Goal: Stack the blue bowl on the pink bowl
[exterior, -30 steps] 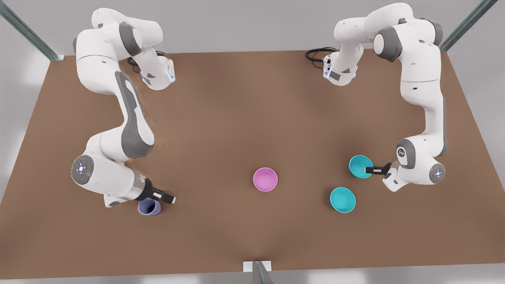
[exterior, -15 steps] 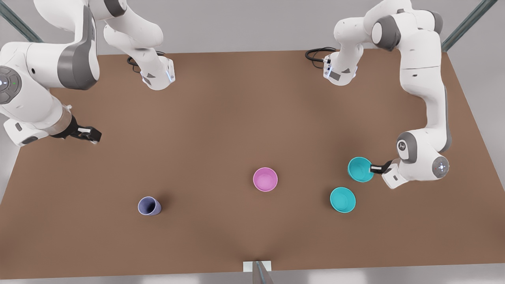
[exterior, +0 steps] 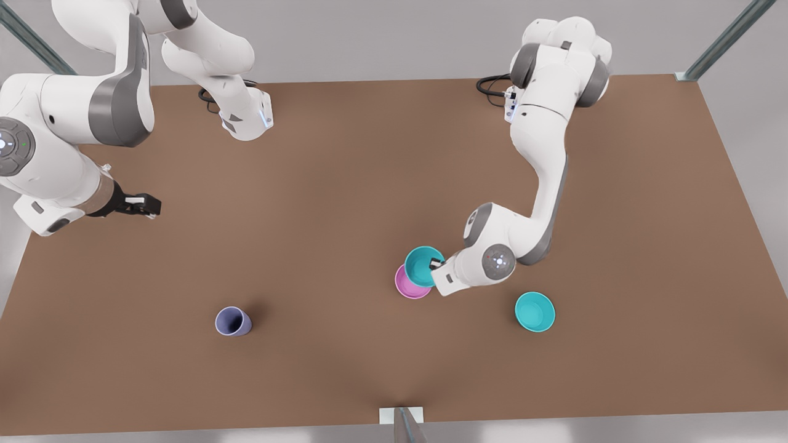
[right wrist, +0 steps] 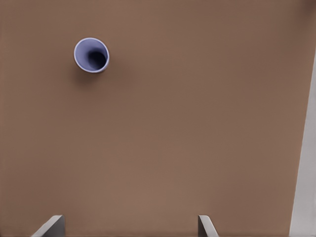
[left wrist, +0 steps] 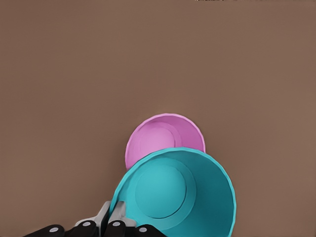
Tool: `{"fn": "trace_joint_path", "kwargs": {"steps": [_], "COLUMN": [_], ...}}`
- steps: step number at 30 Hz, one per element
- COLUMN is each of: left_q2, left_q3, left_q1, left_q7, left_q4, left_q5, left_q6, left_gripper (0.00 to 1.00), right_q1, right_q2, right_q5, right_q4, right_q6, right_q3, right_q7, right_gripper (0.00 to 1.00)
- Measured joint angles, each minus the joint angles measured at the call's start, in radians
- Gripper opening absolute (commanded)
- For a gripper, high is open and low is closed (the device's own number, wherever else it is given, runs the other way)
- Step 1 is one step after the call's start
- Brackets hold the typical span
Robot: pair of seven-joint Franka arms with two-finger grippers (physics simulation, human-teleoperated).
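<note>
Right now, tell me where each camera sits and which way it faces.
Front view: high above the table, looking down; both arms show.
Left wrist view: on the left hand, looking down at the blue bowl it grips over the pink bowl.
Right wrist view: on the open right hand, looking down at the lavender cup.
Shared: front and left wrist views both show those bowls.

The left gripper, clamped on the blue bowl, has carried it across the table from beside the second teal bowl (which lies where it was) to hang over the pink bowl, overlapping its rim but off-centre.
</note>
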Motion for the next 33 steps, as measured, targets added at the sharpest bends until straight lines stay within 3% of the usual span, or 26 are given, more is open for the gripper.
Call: {"fn": "trace_joint_path", "kwargs": {"steps": [20, 21, 22, 25, 29, 33], "left_q2": [0.043, 0.043, 0.042, 0.023, -0.201, -0.376], "left_q3": [-0.043, -0.044, -0.044, -0.043, -0.034, -0.015], "left_q1": [-0.004, -0.003, -0.001, 0.024, 0.250, 0.315], "left_q7": [-0.398, -0.408, -0.415, -0.415, -0.370, -0.310], "left_q4": [-0.038, -0.039, -0.039, -0.039, -0.005, 0.084], "left_q5": [-0.010, -0.012, -0.016, -0.049, 0.082, 0.255], "left_q6": [0.142, 0.142, 0.144, 0.136, -0.083, -0.350], "left_gripper": [0.21, 0.73, 1.00, 1.00, 1.00, 1.00], "right_q1": [0.001, 0.001, 0.001, 0.001, 0.001, 0.000], "right_q2": [0.013, 0.013, 0.014, 0.014, 0.015, 0.015], "right_q5": [0.009, 0.009, 0.009, 0.009, 0.009, 0.010], "right_q4": [0.000, 0.000, 0.000, 0.000, 0.000, 0.000], "right_q6": [-0.006, -0.006, -0.006, -0.006, -0.006, -0.006], "right_q3": [0.000, 0.000, 0.000, 0.000, 0.000, 0.000], "right_q7": [-0.076, -0.078, -0.080, -0.086, -0.091, -0.096], "right_gripper": [1.00, 1.00, 1.00, 1.00, 1.00, 1.00]}}
